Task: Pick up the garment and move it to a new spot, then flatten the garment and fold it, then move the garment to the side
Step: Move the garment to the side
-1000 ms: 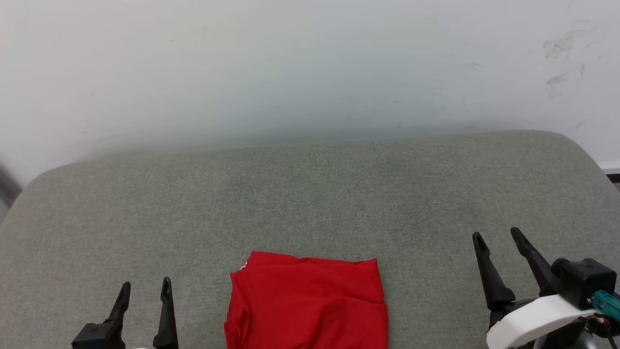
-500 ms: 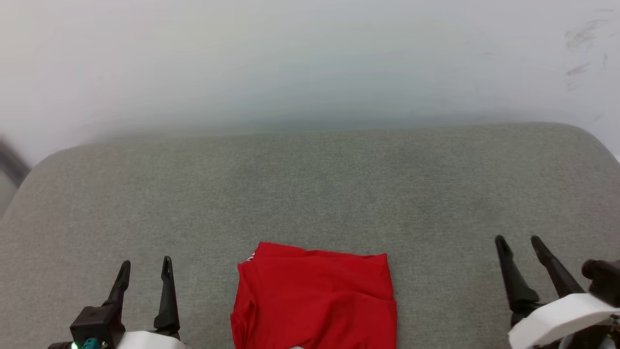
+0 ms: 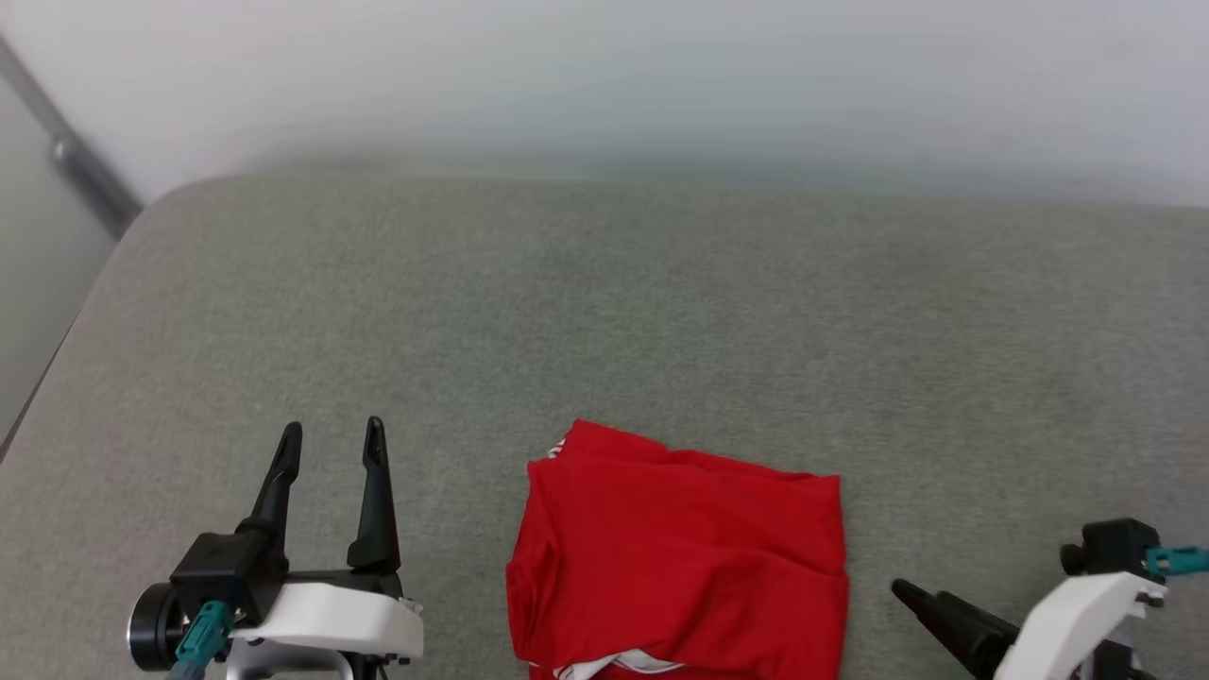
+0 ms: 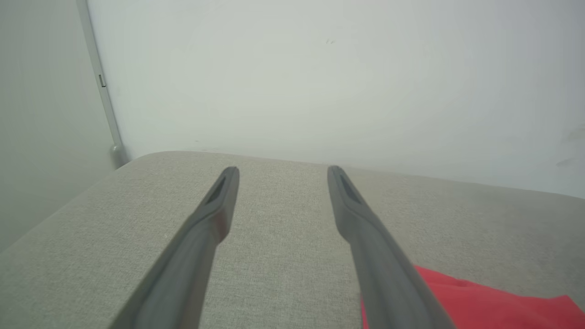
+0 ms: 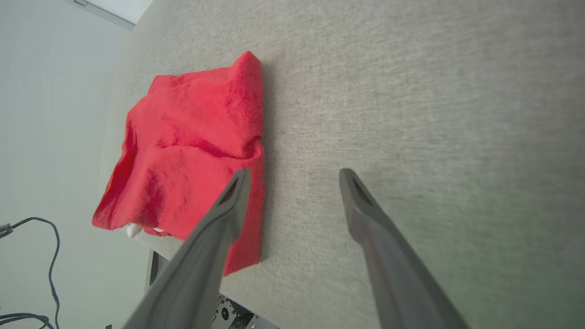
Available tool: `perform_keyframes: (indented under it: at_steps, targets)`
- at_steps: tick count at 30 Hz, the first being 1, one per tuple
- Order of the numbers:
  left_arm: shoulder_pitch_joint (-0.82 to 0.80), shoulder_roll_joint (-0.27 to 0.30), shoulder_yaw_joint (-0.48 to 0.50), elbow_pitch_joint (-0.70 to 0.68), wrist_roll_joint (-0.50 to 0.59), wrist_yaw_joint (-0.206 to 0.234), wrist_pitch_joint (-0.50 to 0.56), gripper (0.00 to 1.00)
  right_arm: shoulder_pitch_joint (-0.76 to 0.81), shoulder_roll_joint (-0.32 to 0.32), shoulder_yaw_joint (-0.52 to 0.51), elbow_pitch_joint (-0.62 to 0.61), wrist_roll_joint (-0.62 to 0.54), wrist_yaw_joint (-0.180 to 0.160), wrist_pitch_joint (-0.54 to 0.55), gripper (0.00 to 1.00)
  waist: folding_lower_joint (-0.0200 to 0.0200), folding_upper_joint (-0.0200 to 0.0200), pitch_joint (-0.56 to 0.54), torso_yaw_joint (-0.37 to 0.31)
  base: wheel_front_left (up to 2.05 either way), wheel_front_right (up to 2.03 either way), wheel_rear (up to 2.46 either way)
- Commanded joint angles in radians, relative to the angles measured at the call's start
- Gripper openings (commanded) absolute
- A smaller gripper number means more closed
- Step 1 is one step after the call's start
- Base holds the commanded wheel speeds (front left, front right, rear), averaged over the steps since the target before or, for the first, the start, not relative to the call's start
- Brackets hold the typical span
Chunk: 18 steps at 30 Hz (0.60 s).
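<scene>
Lying folded into a rough red rectangle, the garment (image 3: 680,557) rests on the near part of the grey fabric-covered surface (image 3: 604,312), between the two arms and close to the surface's front edge. A sliver of white trim (image 3: 614,666) peeks out from under its nearest fold, and a few soft creases run across its top layer. The left pincer (image 3: 332,434) hovers to the garment's left, clear of the cloth, with its two dark fingers pointing away from the robot toward the pale wall (image 3: 604,76). In the left wrist view that pincer (image 4: 282,169) stands spread wide with nothing between its fingers, and a corner of the red cloth shows beside the right-hand finger. The right pincer (image 3: 921,597) sits low at the garment's right, its fingers aimed sideways toward the cloth; in the head view they overlap, so their gap is hard to judge there. The right wrist view settles it: the pincer (image 5: 295,172) is spread wide and grips nothing. One finger crosses the garment's edge in that view and the other lies over bare surface. That finger does not actually touch the cloth, though: the head view shows it still short of it, with bare grey surface between. Dark cables (image 5: 45,256) trail below the surface's edge.
</scene>
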Motion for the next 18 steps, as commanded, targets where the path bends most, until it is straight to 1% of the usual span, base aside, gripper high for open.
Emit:
perform_keyframes:
  at_steps: [1,6,11,12,14,18]
  targets:
    - [-0.021,-0.013,0.006,0.005,0.011,-0.010,-0.006,1.00,-0.036,0.006,0.018,0.014,0.030,0.000,0.013,1.00,0.0000,0.0000,0.050,0.046,0.00,0.00,0.00]
    - [-0.046,-0.047,0.022,0.023,0.029,-0.042,-0.006,1.00,-0.091,0.021,0.091,0.084,0.105,0.000,0.059,1.00,0.0000,0.0000,0.088,0.081,0.00,0.00,0.00]
    - [-0.056,-0.071,0.045,0.036,0.051,-0.066,-0.006,1.00,-0.125,0.018,0.148,0.138,0.124,-0.001,0.075,1.00,0.0000,0.0000,0.108,0.100,0.00,0.00,0.00]
    - [-0.059,-0.076,0.050,0.038,0.055,-0.071,-0.006,1.00,-0.134,0.016,0.157,0.144,0.127,-0.001,0.073,0.80,0.0000,0.0000,0.111,0.101,0.00,0.00,0.00]
    - [-0.062,-0.084,0.058,0.044,0.063,-0.079,-0.006,1.00,-0.147,0.019,0.174,0.152,0.141,-0.001,0.074,0.00,0.0000,0.0000,0.113,0.104,0.00,0.00,0.00]
    - [-0.059,-0.099,0.076,0.054,0.077,-0.096,-0.005,1.00,-0.176,-0.001,0.207,0.140,0.142,-0.001,0.051,0.00,0.0000,0.0000,0.107,0.101,0.00,0.00,0.00]
